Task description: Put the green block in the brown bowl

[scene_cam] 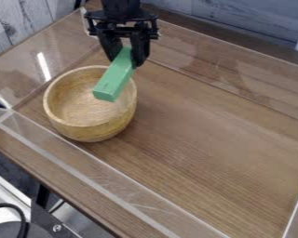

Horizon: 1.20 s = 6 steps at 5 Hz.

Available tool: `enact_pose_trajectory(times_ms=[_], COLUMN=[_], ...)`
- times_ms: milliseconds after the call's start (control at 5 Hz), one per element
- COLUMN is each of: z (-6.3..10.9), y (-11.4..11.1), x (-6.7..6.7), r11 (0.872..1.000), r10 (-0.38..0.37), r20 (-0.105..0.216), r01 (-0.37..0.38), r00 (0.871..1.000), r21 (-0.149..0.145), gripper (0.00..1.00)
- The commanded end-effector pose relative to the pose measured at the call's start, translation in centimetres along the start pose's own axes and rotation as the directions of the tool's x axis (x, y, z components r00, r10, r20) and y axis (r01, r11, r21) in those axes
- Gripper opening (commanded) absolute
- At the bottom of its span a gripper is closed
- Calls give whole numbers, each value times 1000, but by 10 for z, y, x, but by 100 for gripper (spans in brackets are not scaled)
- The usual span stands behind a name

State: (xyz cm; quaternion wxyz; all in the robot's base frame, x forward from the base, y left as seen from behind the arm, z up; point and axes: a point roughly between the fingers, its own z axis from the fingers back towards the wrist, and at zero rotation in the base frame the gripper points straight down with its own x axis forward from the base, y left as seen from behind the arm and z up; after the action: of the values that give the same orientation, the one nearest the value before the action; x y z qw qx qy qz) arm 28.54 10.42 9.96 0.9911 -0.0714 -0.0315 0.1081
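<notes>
The gripper (124,48) pointed straight down and held the upper end of the green block (115,74) between its partly closed jaws, so the block hung tilted with its lower end over the brown bowl (89,102), above the hollow. If it were released from there, I judged that the long block could strike the thick rim and tip out onto the bench (214,139), since only its lower end was over the hollow. Nothing stood in the way: a clear plastic wall (139,200) ran along the bench's near edge, and a small clear stand (104,26) sat at the far corner, apart from the bowl.

no readable txt, labels, brands or nos. anywhere in view.
</notes>
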Motion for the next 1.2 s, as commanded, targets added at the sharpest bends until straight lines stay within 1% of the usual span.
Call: enact_pose_trajectory(times_ms=[0,400,600,1000], z=[12,-2,-9,-20], y=[11,33,41,52], x=[6,-9,-13,-18], r11=[999,997,996,994], r10=[-10,-10,-10,-8], r20=[56,45,39,30], r01=[8,7,7,5], r00=[998,999,999,1000], r21=[34,75,90,107], gripper=[0,0,0,0])
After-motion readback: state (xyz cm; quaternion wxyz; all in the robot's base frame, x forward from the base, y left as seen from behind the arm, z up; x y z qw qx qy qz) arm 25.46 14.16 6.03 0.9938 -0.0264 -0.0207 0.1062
